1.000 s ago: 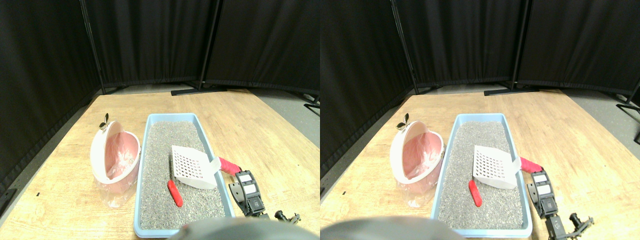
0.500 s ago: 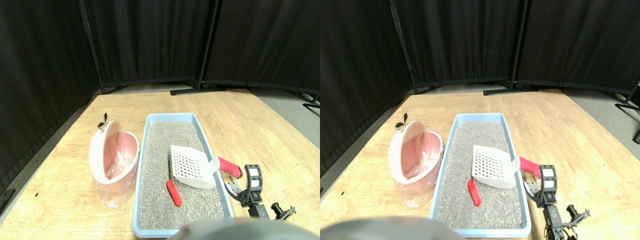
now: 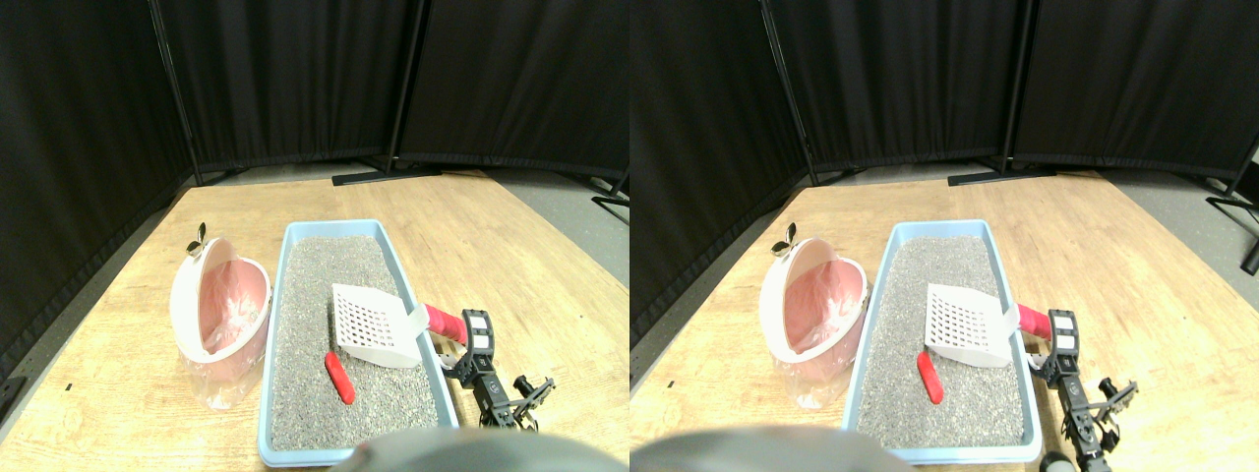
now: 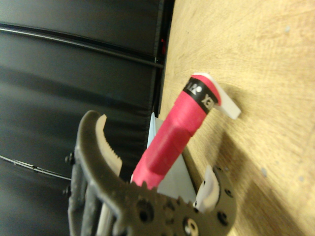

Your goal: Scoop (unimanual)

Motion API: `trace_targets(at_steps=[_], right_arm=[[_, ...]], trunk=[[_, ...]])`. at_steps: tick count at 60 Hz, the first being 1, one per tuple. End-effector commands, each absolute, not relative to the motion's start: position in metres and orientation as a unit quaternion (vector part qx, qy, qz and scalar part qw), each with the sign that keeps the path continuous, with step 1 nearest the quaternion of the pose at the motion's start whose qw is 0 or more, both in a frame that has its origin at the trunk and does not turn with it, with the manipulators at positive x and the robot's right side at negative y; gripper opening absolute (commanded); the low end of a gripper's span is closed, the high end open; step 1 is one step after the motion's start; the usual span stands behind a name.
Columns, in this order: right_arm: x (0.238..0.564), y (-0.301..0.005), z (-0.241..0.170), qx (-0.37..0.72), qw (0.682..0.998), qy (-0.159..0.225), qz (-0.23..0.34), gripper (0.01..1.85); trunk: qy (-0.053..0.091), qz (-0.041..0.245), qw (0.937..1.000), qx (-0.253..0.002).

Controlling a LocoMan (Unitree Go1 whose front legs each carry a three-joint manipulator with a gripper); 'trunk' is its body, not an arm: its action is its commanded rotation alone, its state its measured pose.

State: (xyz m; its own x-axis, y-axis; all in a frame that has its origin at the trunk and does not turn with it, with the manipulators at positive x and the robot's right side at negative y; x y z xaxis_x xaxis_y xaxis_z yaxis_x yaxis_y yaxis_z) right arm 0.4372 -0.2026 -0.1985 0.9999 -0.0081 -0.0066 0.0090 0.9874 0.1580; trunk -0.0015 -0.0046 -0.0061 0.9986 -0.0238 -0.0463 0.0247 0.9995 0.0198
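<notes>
A pale blue rectangular tray point(image 3: 280, 324) of coarse grey granules sits on the wooden floor point(image 3: 118, 393). A white perforated plastic scoop point(image 3: 372, 324) lies on the granules, its red wrapped handle point(image 3: 445, 323) sticking out over the tray's right rim. The right gripper point(image 3: 462, 344), dark and toothed, has its jaws spread apart around the handle. A small red oblong piece point(image 3: 340, 379) lies near-left of the scoop. A pink bin point(image 3: 221, 315) with a plastic liner leans left of the tray.

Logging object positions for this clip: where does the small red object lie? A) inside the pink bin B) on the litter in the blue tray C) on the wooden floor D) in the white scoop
B: the small red object lies on the grey litter in the blue tray, beside the white scoop.
</notes>
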Motion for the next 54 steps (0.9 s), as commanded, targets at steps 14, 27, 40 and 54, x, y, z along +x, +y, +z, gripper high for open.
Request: trace_targets(at_steps=[14,27,40,54], right_arm=[[0.443,-0.204,-0.207,0.095,0.995,-0.001,-0.011,0.96],[0.448,-0.212,-0.200,0.093,0.995,0.001,-0.022,0.97],[0.447,-0.218,-0.189,0.095,0.995,-0.001,-0.023,0.95],[0.452,-0.221,-0.190,0.093,0.996,0.003,-0.017,0.95]], trunk=[[0.023,-0.019,0.9995,0.002],[0.022,-0.023,0.9995,0.002],[0.020,-0.026,0.9994,0.004],[0.021,-0.024,0.9995,0.004]])
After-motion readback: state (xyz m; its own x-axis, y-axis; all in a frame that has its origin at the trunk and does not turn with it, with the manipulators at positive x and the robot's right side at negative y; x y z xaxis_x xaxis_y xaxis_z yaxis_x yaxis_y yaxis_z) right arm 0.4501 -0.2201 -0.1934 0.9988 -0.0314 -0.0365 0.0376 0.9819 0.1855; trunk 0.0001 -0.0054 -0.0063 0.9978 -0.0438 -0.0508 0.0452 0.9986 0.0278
